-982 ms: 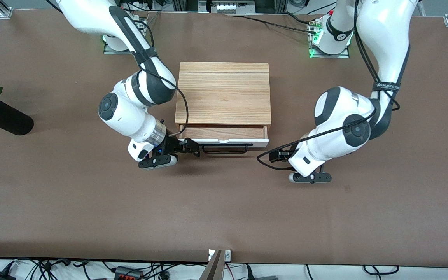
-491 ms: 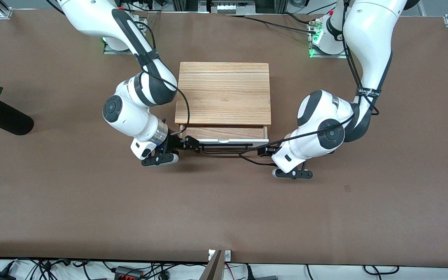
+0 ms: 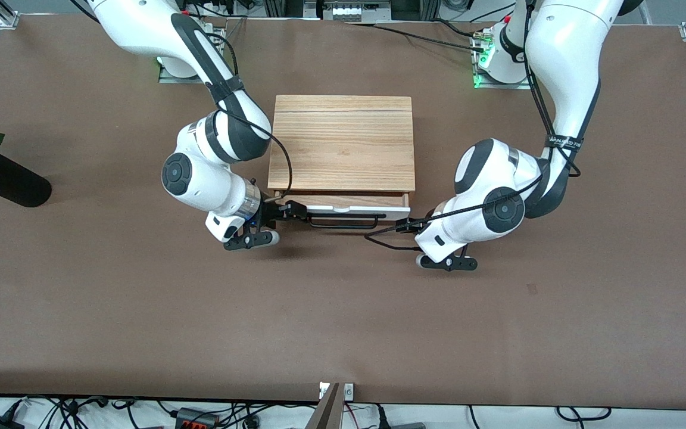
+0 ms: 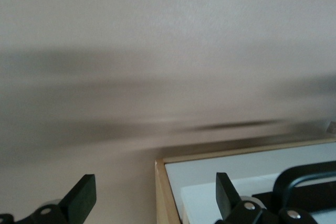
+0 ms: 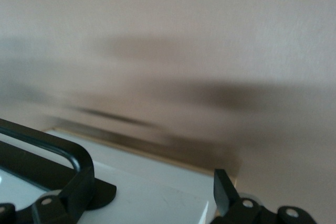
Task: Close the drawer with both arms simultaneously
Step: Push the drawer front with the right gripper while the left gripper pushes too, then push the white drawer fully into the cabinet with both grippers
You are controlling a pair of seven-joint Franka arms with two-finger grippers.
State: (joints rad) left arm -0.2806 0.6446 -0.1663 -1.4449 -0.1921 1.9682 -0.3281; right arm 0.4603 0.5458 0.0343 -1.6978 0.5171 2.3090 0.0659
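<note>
The drawer (image 3: 349,209) has a white front panel and a black bar handle (image 3: 343,224). It stands a little way out of the light-wood cabinet (image 3: 342,143), and a narrow strip of its wood interior shows. My right gripper (image 3: 292,211) is open at the drawer front's end toward the right arm. In the right wrist view the white panel (image 5: 157,192) lies between its fingers (image 5: 224,191), beside the handle (image 5: 79,163). My left gripper (image 3: 404,225) is open at the panel's other end. In the left wrist view its fingers (image 4: 83,199) straddle the cabinet's corner (image 4: 161,182) and the white panel (image 4: 252,174).
A black vase (image 3: 9,182) with a red flower lies near the table edge at the right arm's end. The arms' bases (image 3: 501,65) stand farther from the front camera than the cabinet. Brown table (image 3: 343,322) spreads nearer to the camera.
The left gripper swung in to the drawer front's end. Both grippers then moved toward the cabinet, and the drawer slid partway in.
</note>
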